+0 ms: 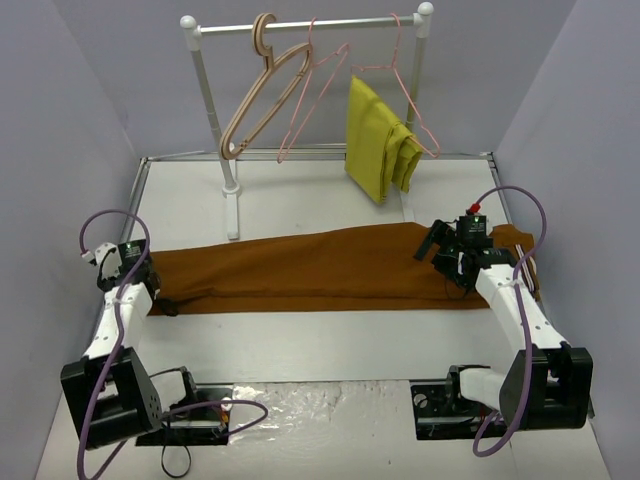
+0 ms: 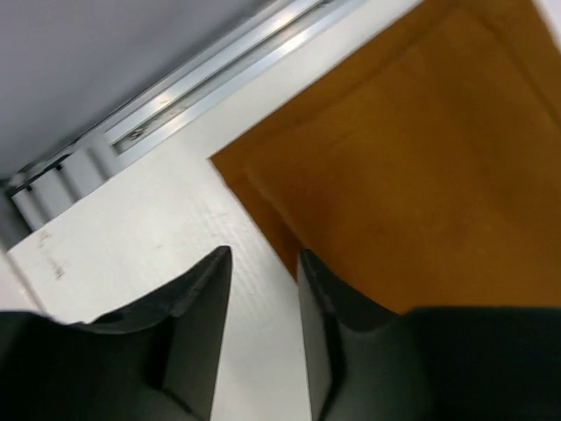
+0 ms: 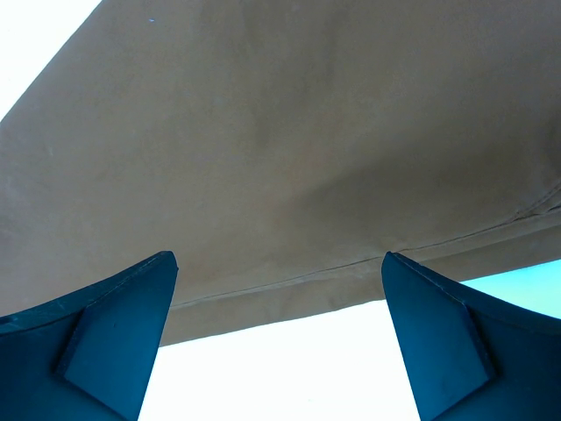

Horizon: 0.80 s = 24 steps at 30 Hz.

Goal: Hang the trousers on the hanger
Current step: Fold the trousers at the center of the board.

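The rust-brown trousers [image 1: 330, 268] lie flat across the table from left to right. My left gripper [image 1: 162, 300] is at their left end, low over the table. In the left wrist view it [image 2: 263, 254] is open narrowly and empty, with bare table between the fingers and the trousers' corner [image 2: 412, 167] just to its right. My right gripper [image 1: 433, 246] is over the right part of the trousers. In the right wrist view it [image 3: 280, 259] is wide open and empty above the cloth's near edge [image 3: 289, 175]. An empty pink wire hanger [image 1: 312, 92] hangs on the rail.
A white clothes rail [image 1: 310, 24] stands at the back. It carries a beige wooden hanger [image 1: 262, 95] and a second pink hanger [image 1: 410, 95] holding a mustard-yellow folded garment [image 1: 378, 138]. The rail's post [image 1: 232, 190] stands just behind the trousers. A metal track [image 2: 219, 88] runs along the wall.
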{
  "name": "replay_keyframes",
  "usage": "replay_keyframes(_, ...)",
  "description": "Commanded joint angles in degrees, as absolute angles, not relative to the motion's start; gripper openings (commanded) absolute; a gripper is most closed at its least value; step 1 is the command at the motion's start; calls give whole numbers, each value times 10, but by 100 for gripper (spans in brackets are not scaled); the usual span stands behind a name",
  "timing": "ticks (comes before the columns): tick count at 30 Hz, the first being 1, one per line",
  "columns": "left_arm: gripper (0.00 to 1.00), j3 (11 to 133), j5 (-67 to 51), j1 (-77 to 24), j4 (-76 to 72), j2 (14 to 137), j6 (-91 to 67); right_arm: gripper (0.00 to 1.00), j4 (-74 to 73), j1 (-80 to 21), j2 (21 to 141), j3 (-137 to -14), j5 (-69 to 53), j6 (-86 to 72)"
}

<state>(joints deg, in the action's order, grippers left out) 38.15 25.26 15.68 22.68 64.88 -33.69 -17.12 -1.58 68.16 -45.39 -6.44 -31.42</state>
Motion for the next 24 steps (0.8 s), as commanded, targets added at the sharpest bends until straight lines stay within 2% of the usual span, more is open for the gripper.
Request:
replay_keyframes(1,37,437,327,181,279,685,-376,100,-188,-18,679,-448,-61,-314)
replay_keyframes(4,42,514,311,197,337,724,-359,99,-192,-18,667,-445,-50,-312)
replay_keyframes(7,57,566,265,195,367,712,-343,99,-199,-19,668,-445,-42,-312)
replay_keyframes(8,66,572,249,194,362,703,-343,99,-201,-19,670,-446,-40,-314)
replay_keyframes(11,74,578,191,188,326,674,-333,95,-200,-32,677,-442,-23,-326)
replay_keyframes(13,75,583,164,181,313,681,-335,88,-200,-57,685,-445,-9,-339)
replay_keyframes(20,75,585,120,178,254,782,-323,79,-164,-237,746,-488,40,-322)
replay_keyframes(24,77,609,116,177,241,849,-303,68,-76,-329,772,-490,-38,-236)
